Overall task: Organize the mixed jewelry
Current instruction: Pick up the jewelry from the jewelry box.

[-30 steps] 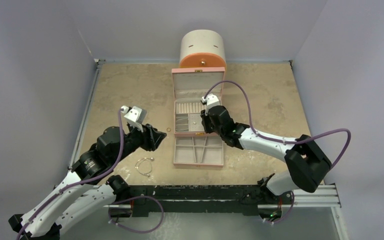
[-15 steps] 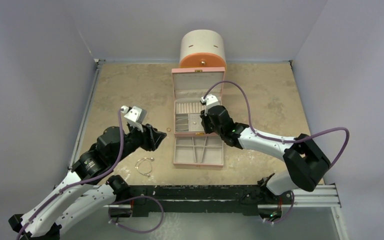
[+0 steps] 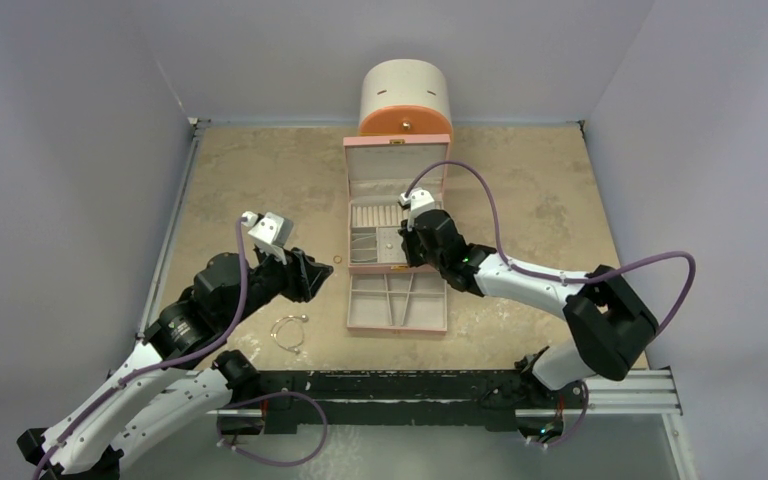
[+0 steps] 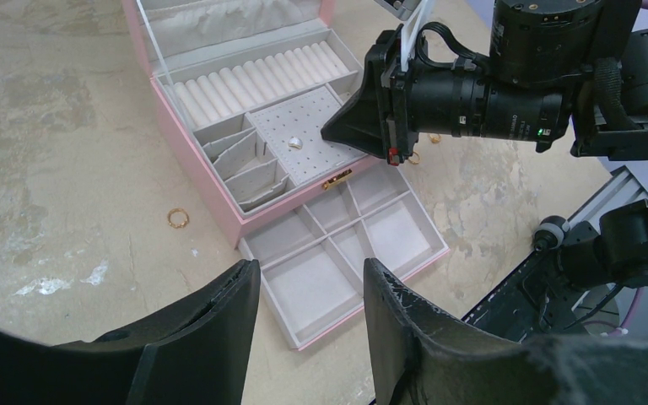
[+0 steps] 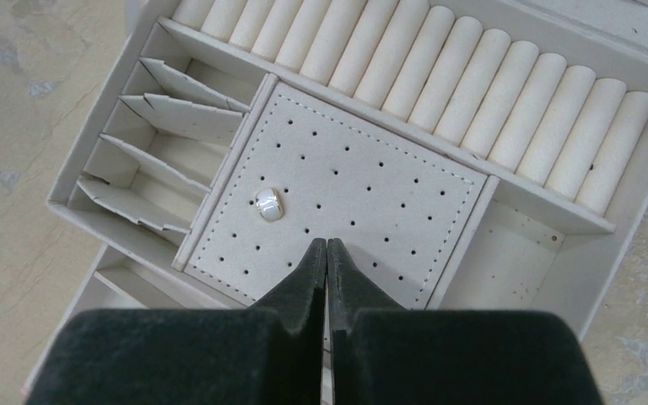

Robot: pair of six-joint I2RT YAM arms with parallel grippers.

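Note:
The pink jewelry box stands open mid-table with its lower drawer pulled out. A pearly stud sits on the box's perforated panel. Just right of that stud my right gripper hovers over the panel, shut with nothing between its fingers. A small coppery ring lies on the table left of the box. A thin wire bangle lies nearer the front edge. My left gripper hangs open and empty left of the drawer, above the table.
The round cream-and-orange cabinet stands behind the box against the back wall. The drawer's six compartments hold nothing. A row of ring rolls fills the back of the box tray. Walls close in the table on three sides.
My right gripper's jaws have closed together over the perforated panel, and its arm has crept slightly left. The left arm has not moved.

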